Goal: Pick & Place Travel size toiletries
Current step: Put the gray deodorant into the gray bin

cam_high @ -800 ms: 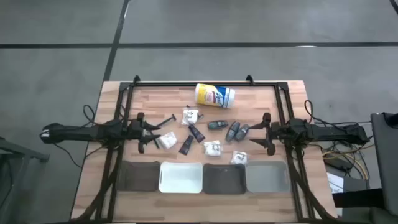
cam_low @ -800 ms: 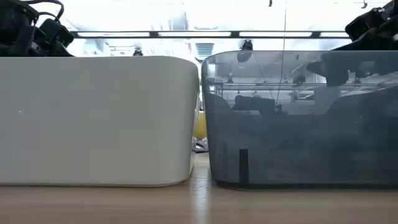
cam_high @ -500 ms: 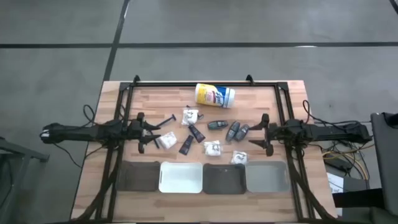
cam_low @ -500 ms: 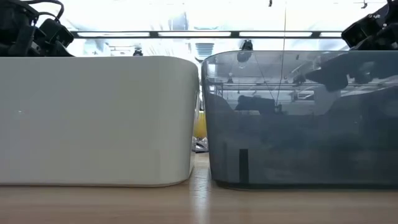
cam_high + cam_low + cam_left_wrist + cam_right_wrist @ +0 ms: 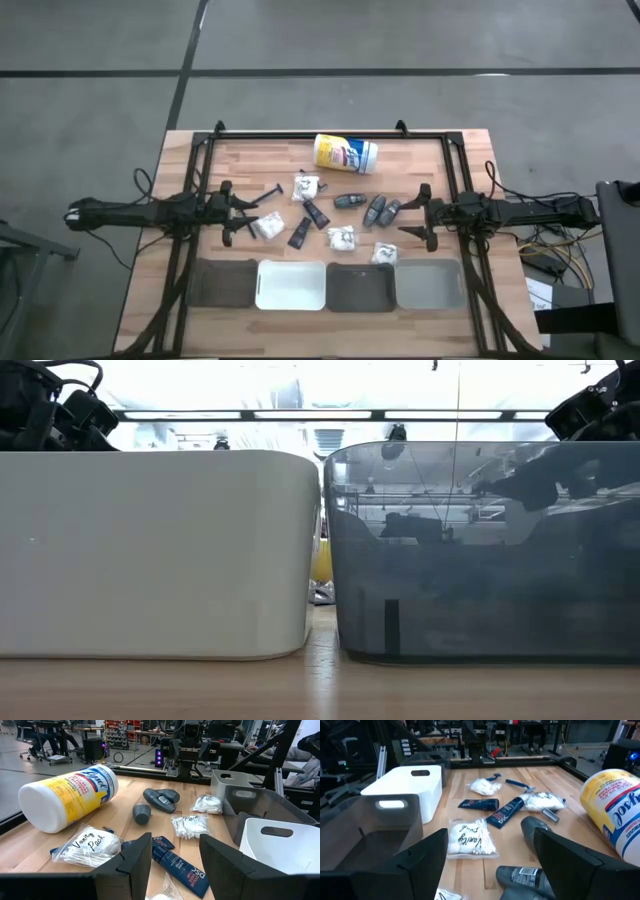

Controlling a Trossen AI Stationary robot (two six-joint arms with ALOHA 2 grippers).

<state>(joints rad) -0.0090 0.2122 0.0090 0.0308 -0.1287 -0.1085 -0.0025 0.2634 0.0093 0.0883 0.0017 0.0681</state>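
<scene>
The toiletries lie scattered mid-table in the high view: dark grey pods, white crinkly packets, black tubes and a thin razor. My left gripper is open at their left side, above the table, with a packet and a tube just ahead of it. My right gripper is open at their right side, its fingers facing a packet and a pod. Neither touches anything.
A yellow-and-white canister lies on its side near the far edge. Several bins line the near edge: dark grey, white, dark grey, light grey. A black frame rims the table.
My right gripper has barely moved, but has opened a little wider. The toiletries have kept their places.
</scene>
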